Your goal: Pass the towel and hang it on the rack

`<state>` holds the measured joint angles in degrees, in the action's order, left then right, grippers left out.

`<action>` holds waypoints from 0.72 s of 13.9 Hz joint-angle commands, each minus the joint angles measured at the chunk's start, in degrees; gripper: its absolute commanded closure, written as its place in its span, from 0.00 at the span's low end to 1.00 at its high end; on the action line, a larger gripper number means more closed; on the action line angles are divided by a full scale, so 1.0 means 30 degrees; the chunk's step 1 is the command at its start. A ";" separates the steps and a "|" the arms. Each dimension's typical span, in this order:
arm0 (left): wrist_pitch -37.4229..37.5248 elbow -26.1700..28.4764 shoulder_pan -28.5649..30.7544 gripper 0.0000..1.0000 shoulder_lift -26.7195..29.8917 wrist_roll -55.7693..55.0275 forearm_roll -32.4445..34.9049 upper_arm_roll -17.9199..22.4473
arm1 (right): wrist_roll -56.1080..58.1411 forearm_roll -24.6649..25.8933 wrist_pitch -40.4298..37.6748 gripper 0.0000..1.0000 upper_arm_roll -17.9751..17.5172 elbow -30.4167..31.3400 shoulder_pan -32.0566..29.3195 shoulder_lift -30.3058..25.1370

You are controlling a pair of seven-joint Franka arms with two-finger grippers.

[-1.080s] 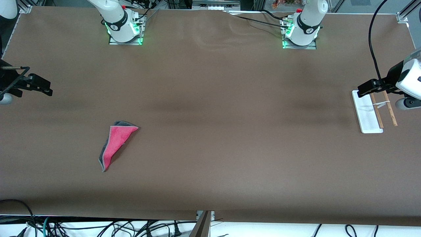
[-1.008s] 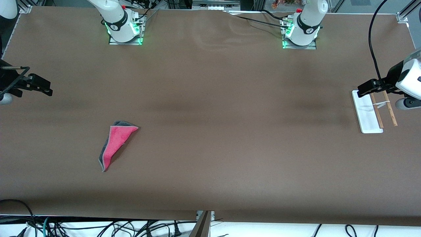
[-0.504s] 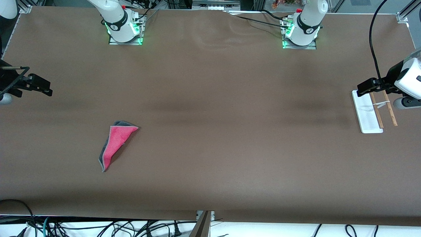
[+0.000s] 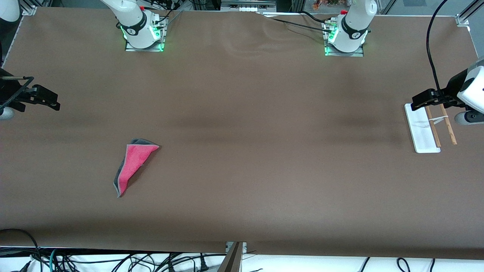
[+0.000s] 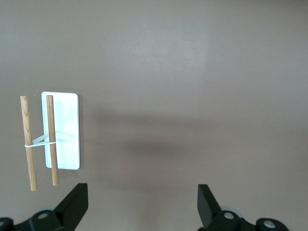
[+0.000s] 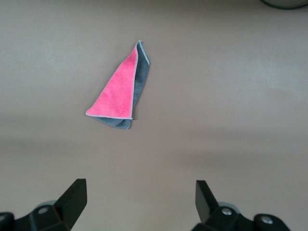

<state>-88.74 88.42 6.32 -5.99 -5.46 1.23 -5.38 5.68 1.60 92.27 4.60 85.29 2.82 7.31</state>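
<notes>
towel (image 4: 133,163): lying flat on the table (image 4: 242,151) toward the right arm's end, folded into a rough triangle, pink face up with a gray edge peeking out. Nothing is touching it.

rack (image 4: 426,128): way over at the left arm's end, white base down, two rods running side by side. Well apart from the towel, so I'd say a handoff is needed.

right gripper (image 6: 139,199): hanging up over the table edge at its own end, fingers spread wide, empty. In its wrist view the towel sits ahead of it, not between the fingers.

left gripper (image 5: 142,204): parked above the rack's end, also wide open and empty. I'm leaving it to wait.

step: I reckon nothing's started, so first up is the right arm's pickup.

how I'd do it: come down over a pink corner, not the middle, and pinch both layers so the fold doesn't peel open. Leave plenty of cloth dangling for the left to grab.
</notes>
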 commanded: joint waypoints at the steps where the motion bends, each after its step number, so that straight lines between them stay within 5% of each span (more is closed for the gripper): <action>1: 0.0399 -0.0529 0.0119 0.00 -0.0259 0.0502 -0.0409 0.0007 | 0.0185 0.0053 -0.0054 0.00 -0.0010 -0.0511 -0.0090 0.0228; 10: -0.0039 -0.0645 0.0119 0.00 -0.0724 0.0414 -0.0848 0.0007 | 0.0303 -0.0093 0.0033 0.00 0.0048 -0.0511 -0.0149 0.0316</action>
<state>-88.90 88.40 6.33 -6.23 -5.39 0.30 -5.38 5.70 1.60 92.55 4.73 85.29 2.69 7.57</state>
